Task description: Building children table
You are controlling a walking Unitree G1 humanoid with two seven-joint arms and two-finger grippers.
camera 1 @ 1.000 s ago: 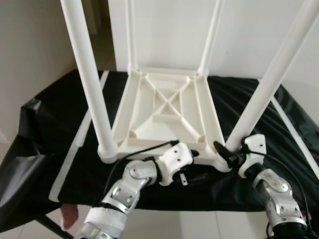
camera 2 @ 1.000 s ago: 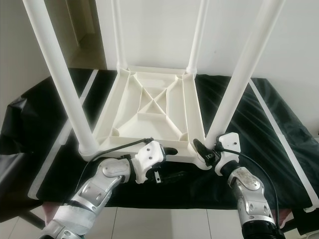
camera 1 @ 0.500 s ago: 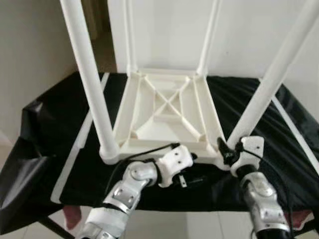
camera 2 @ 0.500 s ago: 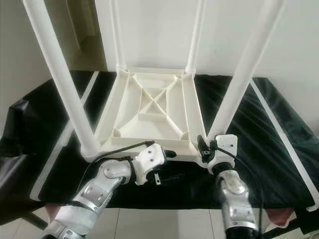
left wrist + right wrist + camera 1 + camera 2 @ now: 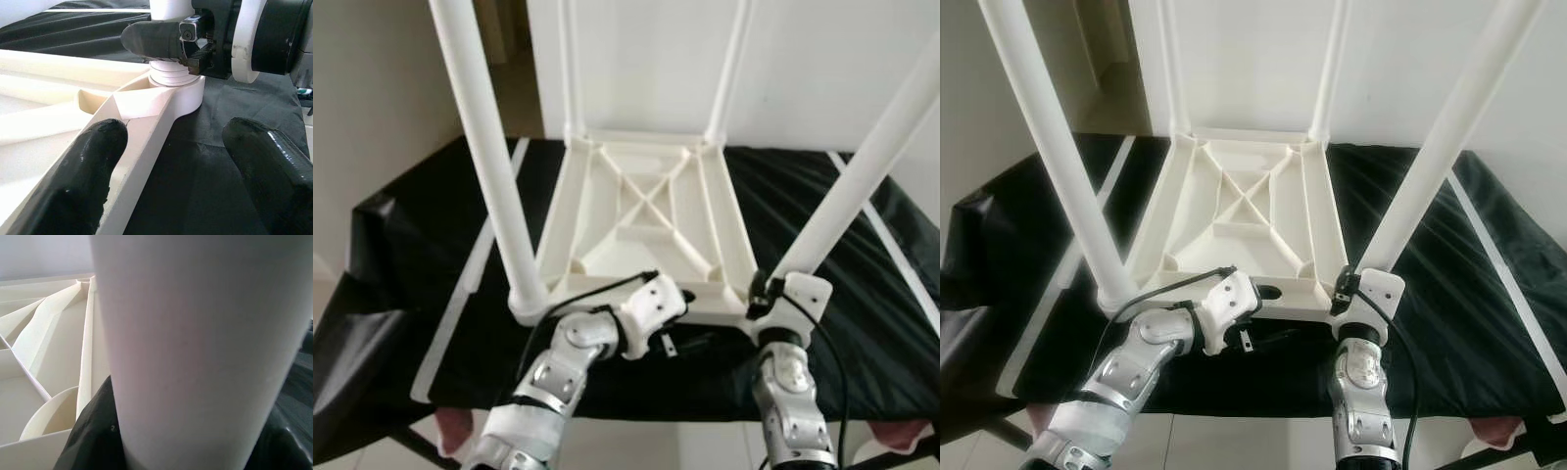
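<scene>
Left wrist view: my right gripper (image 5: 168, 41) clamps leg (image 5: 850, 196) base; left gripper (image 5: 183, 169) wide, straddling table (image 5: 646, 211) frame. I twist slowly, w/ frame braced.

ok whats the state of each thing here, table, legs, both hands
table top: upside down on the black cloth
legs: all four standing up in the corner sockets
near right leg: leaning outward, right hand at its base
right hand: shut on near right leg
left hand: open, fingers astride the table top's near edge
</scene>
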